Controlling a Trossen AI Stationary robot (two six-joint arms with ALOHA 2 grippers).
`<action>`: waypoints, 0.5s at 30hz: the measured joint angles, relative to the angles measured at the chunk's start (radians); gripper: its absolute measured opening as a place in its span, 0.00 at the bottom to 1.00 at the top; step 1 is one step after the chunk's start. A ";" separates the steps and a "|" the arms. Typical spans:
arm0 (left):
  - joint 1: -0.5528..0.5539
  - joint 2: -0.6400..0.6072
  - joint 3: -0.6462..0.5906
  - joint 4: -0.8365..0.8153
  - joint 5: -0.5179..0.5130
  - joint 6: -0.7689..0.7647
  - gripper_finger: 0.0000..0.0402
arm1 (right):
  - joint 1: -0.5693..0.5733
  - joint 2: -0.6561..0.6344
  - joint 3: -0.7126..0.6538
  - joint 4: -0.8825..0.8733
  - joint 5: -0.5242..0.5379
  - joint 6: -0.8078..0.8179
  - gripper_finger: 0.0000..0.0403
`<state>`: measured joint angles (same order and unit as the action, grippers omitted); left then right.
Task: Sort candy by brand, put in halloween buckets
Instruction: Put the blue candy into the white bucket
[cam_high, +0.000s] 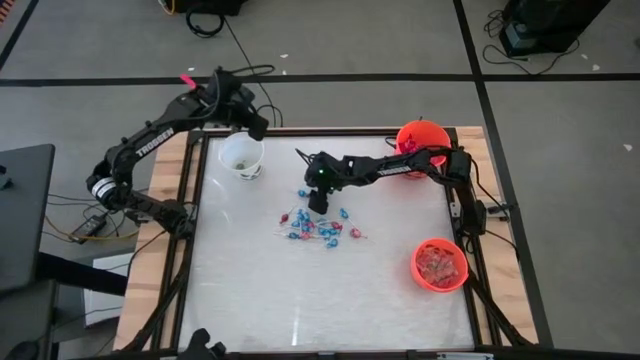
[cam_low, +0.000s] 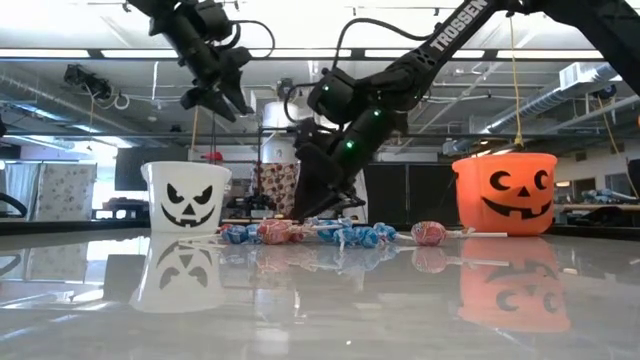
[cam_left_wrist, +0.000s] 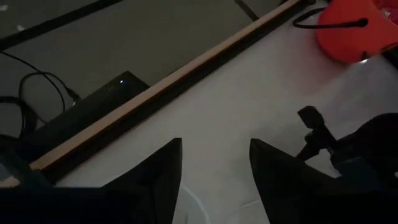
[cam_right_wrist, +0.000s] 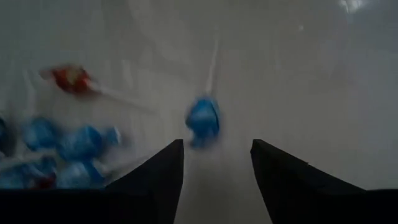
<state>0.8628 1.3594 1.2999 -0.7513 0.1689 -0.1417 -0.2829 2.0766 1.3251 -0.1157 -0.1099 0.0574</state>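
Blue and red wrapped lollipops, the candy (cam_high: 320, 225), lie in a loose pile mid-table. My right gripper (cam_right_wrist: 217, 144) stands open just above the table at the pile's far edge (cam_high: 318, 203). A single blue lollipop (cam_right_wrist: 203, 118) lies on the table just ahead of its fingertips, untouched. My left gripper (cam_left_wrist: 215, 144) is open and empty, raised above the white halloween bucket (cam_high: 241, 155) at the far left. That bucket shows a black face in the low view (cam_low: 186, 197). Two orange buckets stand on the right, one far (cam_high: 422, 140) and one near (cam_high: 440, 265).
The near orange bucket holds reddish candy. The far orange bucket (cam_low: 505, 192) shows a jack-o'-lantern face. A wooden frame (cam_high: 170, 215) borders the white tabletop. The near half of the table lies bare in front of the pile. Cables run across the floor beyond the far edge.
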 joint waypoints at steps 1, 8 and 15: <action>-0.007 0.000 0.000 0.000 0.000 0.000 0.48 | 0.000 0.000 0.000 0.023 -0.014 0.000 0.48; -0.038 0.001 0.000 -0.008 -0.008 -0.008 0.48 | 0.007 0.068 0.007 0.101 -0.026 -0.001 0.43; -0.044 -0.003 0.000 -0.015 -0.020 -0.006 0.48 | 0.004 0.078 0.018 0.098 -0.035 0.000 0.41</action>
<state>0.8188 1.3563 1.2995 -0.7663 0.1485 -0.1478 -0.2787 2.1541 1.3429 -0.0177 -0.1446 0.0579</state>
